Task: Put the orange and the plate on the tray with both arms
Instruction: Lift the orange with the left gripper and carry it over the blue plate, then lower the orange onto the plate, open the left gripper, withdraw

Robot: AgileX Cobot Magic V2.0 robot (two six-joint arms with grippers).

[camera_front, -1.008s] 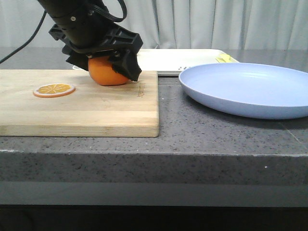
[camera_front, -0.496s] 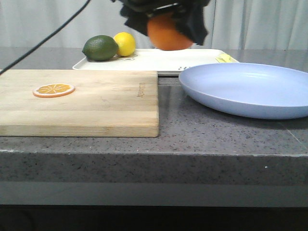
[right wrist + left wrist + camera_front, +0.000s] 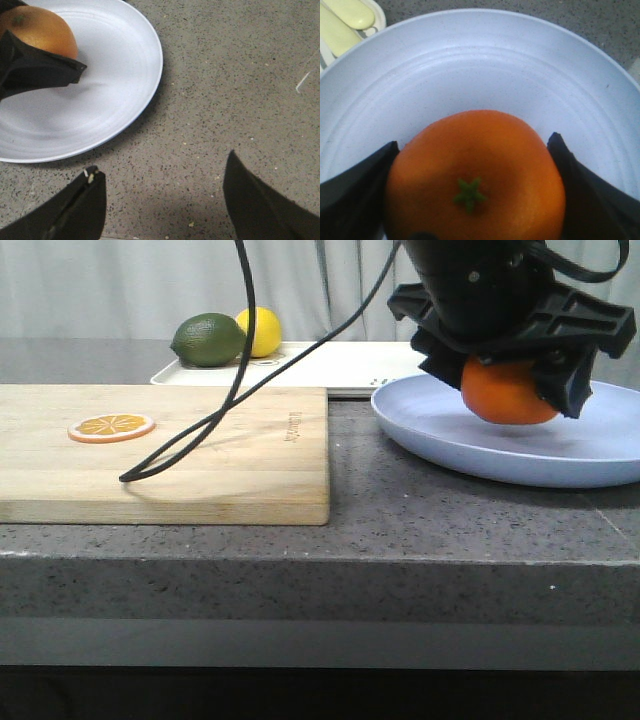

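Observation:
My left gripper (image 3: 508,380) is shut on the orange (image 3: 505,397) and holds it low over the middle of the pale lavender-blue plate (image 3: 430,420); I cannot tell if the orange touches it. In the left wrist view the orange (image 3: 475,170), green stem up, sits between the two black fingers (image 3: 360,175) over the plate (image 3: 470,65). My right gripper (image 3: 163,162) is open and empty over bare counter beside the plate (image 3: 100,100), with the orange (image 3: 37,27) in view. The white tray (image 3: 340,365) lies behind the plate.
A wooden cutting board (image 3: 200,460) with an orange slice (image 3: 112,426) lies on the left. A lime (image 3: 208,340) and a lemon (image 3: 262,328) sit on the tray's left end, pale yellow pieces (image 3: 342,20) at its right. A black cable (image 3: 200,440) droops over the board.
My left gripper lifted the orange off the cutting board, carried it right past the tray, and lowered it onto or just above the plate. The lime and lemon came into view.

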